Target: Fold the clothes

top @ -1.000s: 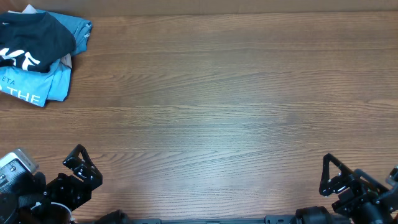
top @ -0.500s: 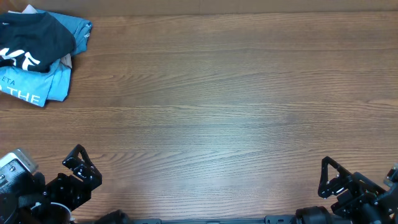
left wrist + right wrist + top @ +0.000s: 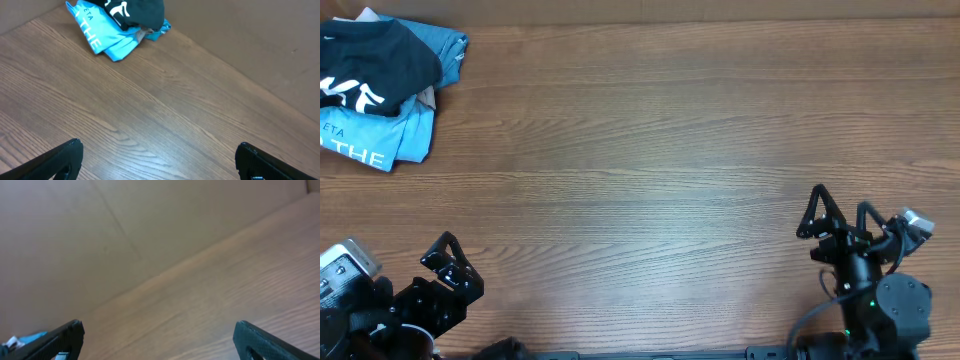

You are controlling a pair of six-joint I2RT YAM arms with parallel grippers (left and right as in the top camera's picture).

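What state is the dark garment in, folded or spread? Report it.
Neither: the dark garment lies bunched and wrinkled on the light-blue shirt, not laid flat.

clothes (image 3: 372, 55) atop lettered shirt (image 3: 408, 135), far-left corner of table (image 3: 670, 150); left gripper (image 3: 455, 268) near-left edge; right gripper (image 3: 840, 205) near-right, well apart

The left hand (image 3: 453, 267) sits in the lower left corner of the overhead view, jaws spread wide and holding nothing; its wrist view shows the two dark fingers (image 3: 62, 160) at the bottom corners. The right hand (image 3: 840, 207) is at the lower right, pointing up the frame, jaws equally wide and empty, with its arm (image 3: 882, 312) below it at the bottom edge
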